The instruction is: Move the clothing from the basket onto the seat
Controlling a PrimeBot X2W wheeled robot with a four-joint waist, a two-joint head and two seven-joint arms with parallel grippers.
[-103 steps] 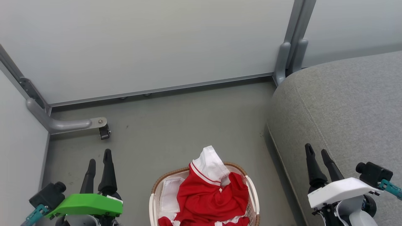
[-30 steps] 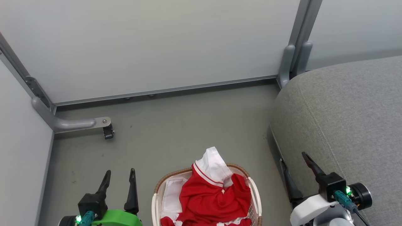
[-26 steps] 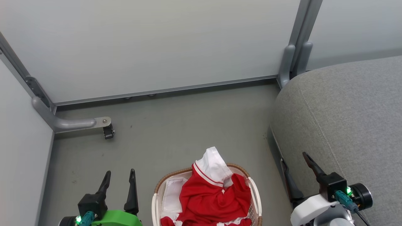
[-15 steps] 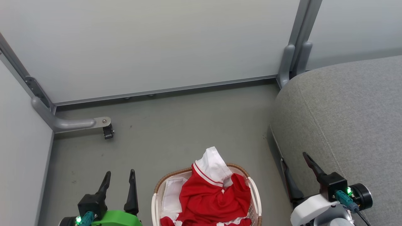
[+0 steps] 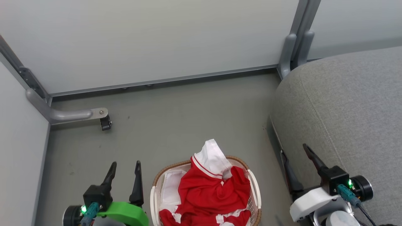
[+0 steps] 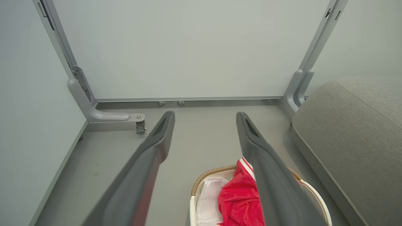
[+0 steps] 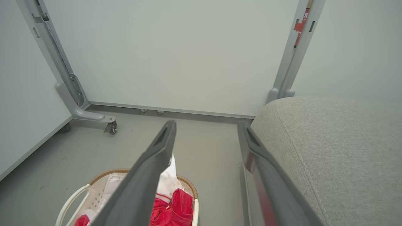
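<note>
Noted grey seat (image 5: 345,103) at the right, rising from the floor (image 5: 176,119) close to the wall (image 5: 157,40). Found white basket (image 5: 256,194) with brown woven rim standing on the floor near the seat's left edge but apart from it, red-and-white clothing (image 5: 210,197) heaped inside, one white band poking above the far rim. Observed left gripper (image 5: 125,164) just beside the basket's left side and right gripper (image 5: 293,149) at the seat's edge, both with fingers spread wide and holding nothing.

We see a grey-green floor (image 5: 188,119) bounded by pale partition panels (image 5: 150,40) — a grey metal foot (image 5: 69,114) with a small caster (image 5: 105,123) juts from the left corner.
</note>
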